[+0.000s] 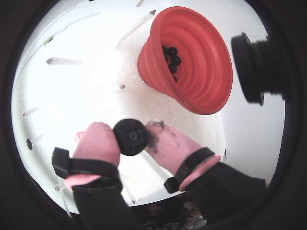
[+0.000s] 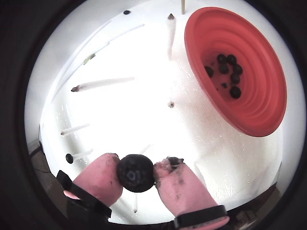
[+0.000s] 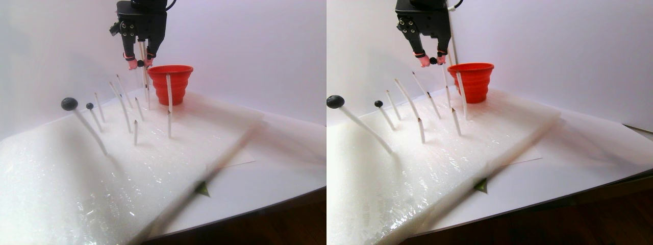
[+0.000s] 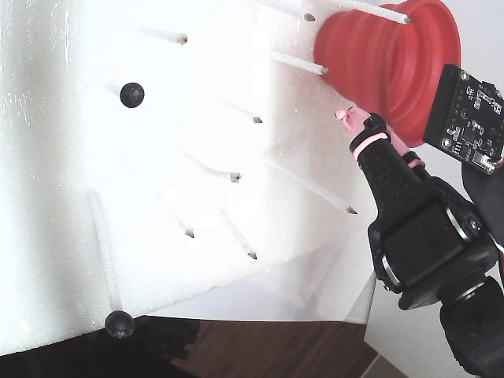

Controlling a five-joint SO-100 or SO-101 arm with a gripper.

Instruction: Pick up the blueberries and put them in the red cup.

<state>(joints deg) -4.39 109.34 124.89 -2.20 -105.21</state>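
Pink-tipped gripper [image 2: 136, 173] pinches one blueberry [image 2: 136, 173] between its fingers, held in the air beside the red cup [image 2: 249, 72].
We judge it light and soft, best squeezed gently across its middle; more blueberries [image 2: 226, 72] already lie inside that cup.

In the fixed view the red cup [image 4: 386, 59] is cut by the top edge and partly hidden behind the arm [image 4: 417, 228], so its inside cannot be seen. The arm also hides the held blueberry there. In the stereo pair view a blurred stick [image 3: 204, 173] crosses the foreground. The blueberries in the cup [image 1: 171, 60] overlap, so their count is unclear.
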